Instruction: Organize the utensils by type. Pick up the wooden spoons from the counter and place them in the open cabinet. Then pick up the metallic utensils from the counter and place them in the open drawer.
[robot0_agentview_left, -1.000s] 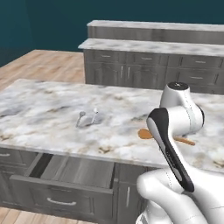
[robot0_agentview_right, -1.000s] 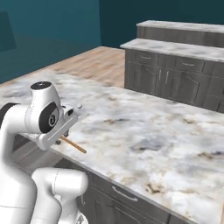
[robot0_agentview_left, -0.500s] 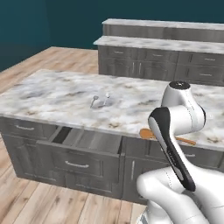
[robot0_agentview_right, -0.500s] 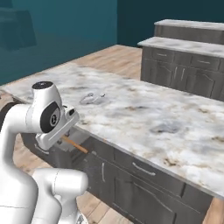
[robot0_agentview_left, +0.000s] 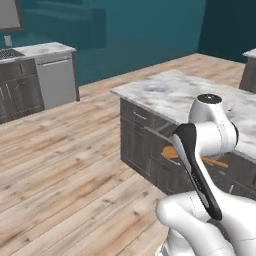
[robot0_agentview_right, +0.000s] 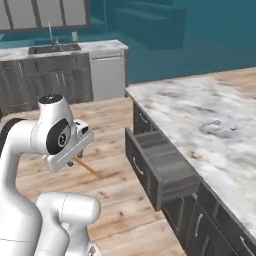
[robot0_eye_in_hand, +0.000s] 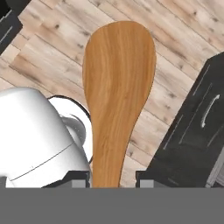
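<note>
My gripper (robot0_eye_in_hand: 113, 181) is shut on the handle of a wooden spoon (robot0_eye_in_hand: 118, 87), whose orange-brown bowl points away from the hand over the plank floor. From the right base view the spoon's handle (robot0_agentview_right: 87, 168) sticks out below the gripper (robot0_agentview_right: 75, 160), left of the island. In the left base view the spoon's bowl (robot0_agentview_left: 171, 152) peeks out behind my arm. Small silver metallic utensils (robot0_agentview_right: 218, 127) lie on the marble counter (robot0_agentview_right: 190, 105). The open drawer (robot0_agentview_right: 161, 165) juts from the counter's base toward the floor. The open cabinet is out of view.
A second counter with a sink (robot0_agentview_right: 54, 48) and a grey dishwasher (robot0_agentview_right: 107, 75) runs along the far teal wall. Wide wooden floor (robot0_agentview_left: 65, 165) lies between it and the island. A dark base unit with a bar handle (robot0_eye_in_hand: 209, 110) is beside the spoon.
The whole picture has swung: the base has turned and backed off from the island, which now sits to the right. The spoon stays held in the gripper.
</note>
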